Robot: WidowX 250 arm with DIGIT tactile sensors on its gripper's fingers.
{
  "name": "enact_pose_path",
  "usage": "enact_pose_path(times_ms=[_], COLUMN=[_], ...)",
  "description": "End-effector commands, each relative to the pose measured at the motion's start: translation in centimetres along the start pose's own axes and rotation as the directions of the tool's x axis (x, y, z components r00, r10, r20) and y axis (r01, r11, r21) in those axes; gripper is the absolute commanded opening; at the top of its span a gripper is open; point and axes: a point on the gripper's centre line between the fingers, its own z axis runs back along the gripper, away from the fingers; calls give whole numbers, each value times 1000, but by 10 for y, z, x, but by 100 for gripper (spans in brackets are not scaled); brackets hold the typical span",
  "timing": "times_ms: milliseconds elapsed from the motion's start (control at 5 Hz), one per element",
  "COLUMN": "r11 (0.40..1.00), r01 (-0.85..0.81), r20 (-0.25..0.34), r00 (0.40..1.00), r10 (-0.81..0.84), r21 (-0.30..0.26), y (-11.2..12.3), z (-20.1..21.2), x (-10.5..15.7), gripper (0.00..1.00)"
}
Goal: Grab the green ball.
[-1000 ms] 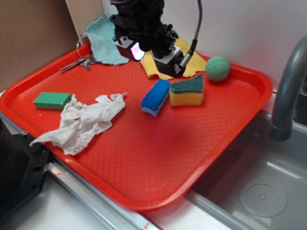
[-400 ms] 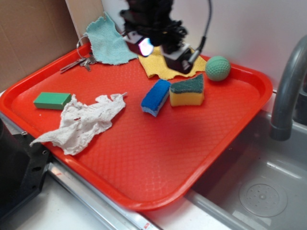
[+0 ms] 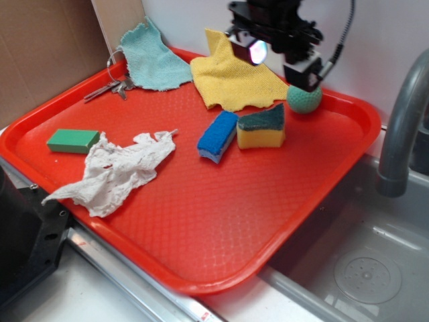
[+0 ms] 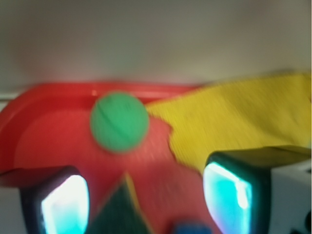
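The green ball (image 3: 305,100) rests at the far right corner of the red tray (image 3: 221,221), next to the yellow cloth (image 3: 231,80). My gripper (image 3: 278,59) hangs in the air above and just left of the ball, and its right finger covers the ball's top. In the blurred wrist view the ball (image 4: 119,122) lies ahead of the open gripper (image 4: 146,200) and a little left of centre. The lit fingers (image 4: 63,202) stand wide apart with nothing held between them.
A yellow sponge with a dark green top (image 3: 261,127) and a blue sponge (image 3: 218,136) lie just in front of the ball. Crumpled white paper (image 3: 117,171), a green block (image 3: 72,140), a teal cloth (image 3: 151,57) and keys (image 3: 110,87) lie to the left. A faucet (image 3: 402,127) and sink (image 3: 362,261) are on the right.
The gripper has moved right, from over the yellow cloth to above the green ball. The cloth now shows almost in full. Nothing on the tray has shifted.
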Motion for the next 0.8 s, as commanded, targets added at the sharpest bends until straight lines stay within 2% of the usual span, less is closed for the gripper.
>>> enact_pose_path(times_ms=[0,200,400,600], r11=[999,996,996,993], r01=[41,62,60,110], r20=[52,78,82,91], r00=[998,995,995,990], r10=[-39,-57,-54,-106], r21=[-33,-57,-68,-44], y=[-1,-1,-3,-1], z=[-17,-33,-34,0], x=[25,27,17,-14], gripper=[100,84,0,0])
